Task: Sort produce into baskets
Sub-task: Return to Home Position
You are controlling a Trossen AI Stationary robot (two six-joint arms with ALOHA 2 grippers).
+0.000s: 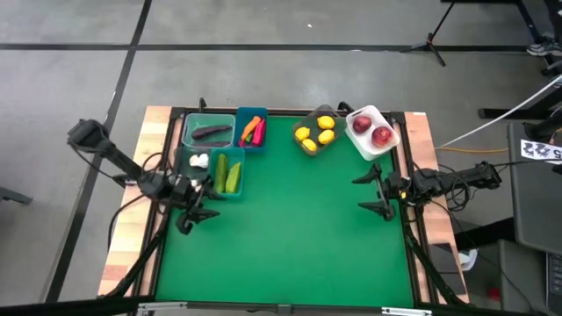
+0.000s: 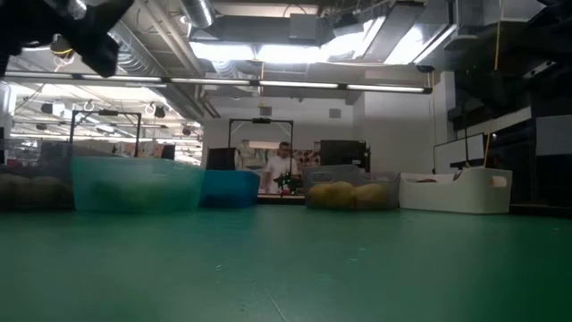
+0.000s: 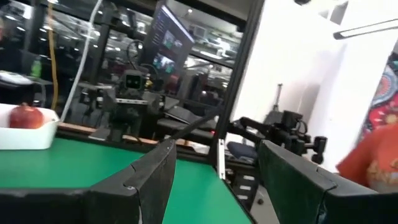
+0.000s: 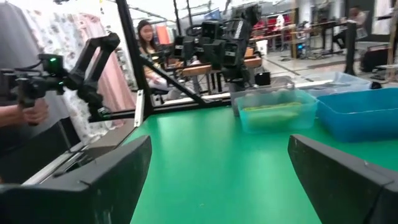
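the dark six-joint left arm (image 1: 118,162) reaches in from the left side, its black two-finger left gripper (image 1: 202,200) pointing inward, fingers (image 3: 149,180) partly open and empty. the dark six-joint right arm (image 1: 448,180) mirrors it from the right side (both held roughly level), its black two-finger right gripper (image 1: 369,193) spread wide and empty, well apart from the left gripper

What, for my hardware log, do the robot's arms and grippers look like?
The left arm and right arm are dark, slender jointed links with black cables looped alongside. The left gripper and right gripper each carry two black, flat, wedge-like fingers.
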